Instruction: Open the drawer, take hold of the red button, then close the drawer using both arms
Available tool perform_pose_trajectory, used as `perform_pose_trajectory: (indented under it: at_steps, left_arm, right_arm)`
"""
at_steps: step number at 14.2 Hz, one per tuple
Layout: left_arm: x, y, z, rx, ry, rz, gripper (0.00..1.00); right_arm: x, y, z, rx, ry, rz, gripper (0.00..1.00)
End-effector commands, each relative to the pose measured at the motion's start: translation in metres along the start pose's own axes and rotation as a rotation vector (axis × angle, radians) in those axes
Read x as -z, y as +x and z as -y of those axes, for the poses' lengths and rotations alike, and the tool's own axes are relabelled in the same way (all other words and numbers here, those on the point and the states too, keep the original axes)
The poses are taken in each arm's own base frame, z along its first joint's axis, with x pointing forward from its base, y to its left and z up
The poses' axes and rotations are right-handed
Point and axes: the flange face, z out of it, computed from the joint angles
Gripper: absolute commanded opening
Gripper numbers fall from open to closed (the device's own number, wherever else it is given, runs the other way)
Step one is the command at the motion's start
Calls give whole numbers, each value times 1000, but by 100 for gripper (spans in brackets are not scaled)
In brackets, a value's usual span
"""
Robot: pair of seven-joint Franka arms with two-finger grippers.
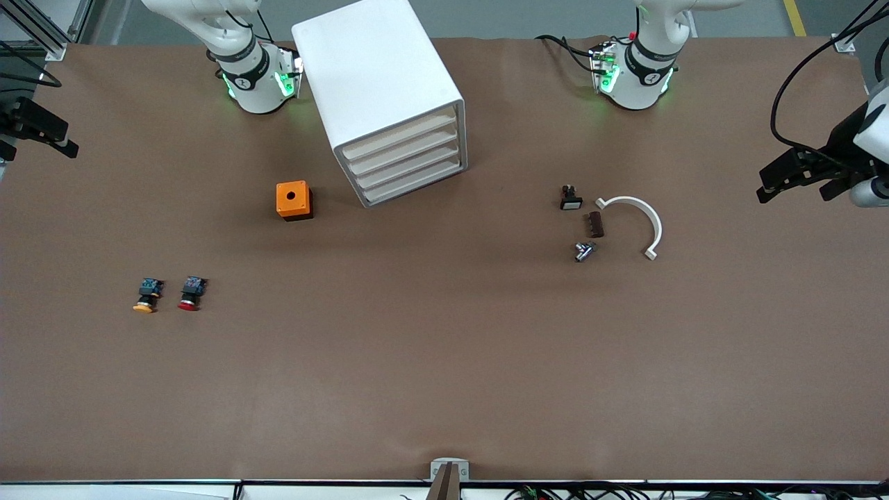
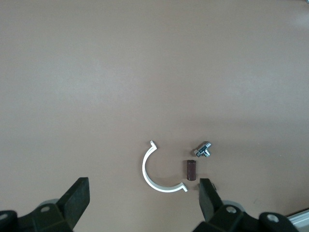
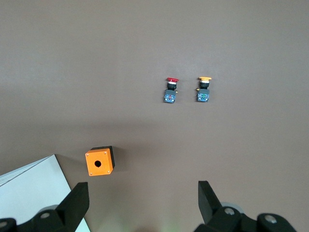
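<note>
The white cabinet (image 1: 378, 83) stands between the arm bases, and its four cream drawer fronts (image 1: 406, 163) are all shut. The red-capped button (image 1: 189, 295) lies on the table toward the right arm's end, beside a yellow-capped one (image 1: 146, 297). Both show in the right wrist view, the red button (image 3: 170, 90) and the yellow one (image 3: 203, 89). My right gripper (image 3: 143, 203) is open and empty, high over the table near the orange box. It shows at the front view's edge (image 1: 35, 146). My left gripper (image 2: 145, 203) is open and empty, high over the white arc. It shows at the other edge of the front view (image 1: 795, 187).
An orange box with a round hole (image 1: 294, 200) sits beside the cabinet and also shows in the right wrist view (image 3: 99, 162). Toward the left arm's end lie a white arc (image 1: 653, 222), a brown part (image 1: 594, 223), a silver part (image 1: 585, 251) and a black part with a white face (image 1: 571, 199).
</note>
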Motion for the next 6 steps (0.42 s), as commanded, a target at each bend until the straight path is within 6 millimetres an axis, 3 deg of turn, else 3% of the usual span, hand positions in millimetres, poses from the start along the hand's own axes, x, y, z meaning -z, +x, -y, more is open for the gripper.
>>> perform_pose_trajectory:
  at_steps: [1,6]
  left_arm:
    - [4,-1,0,0,17,9,100]
    - [13,0,-4,-7,9,-7,100]
  right_arm:
    - [6,-11,5,7,13,-12,100]
    - [8,-9,10,-1,12,-25,100]
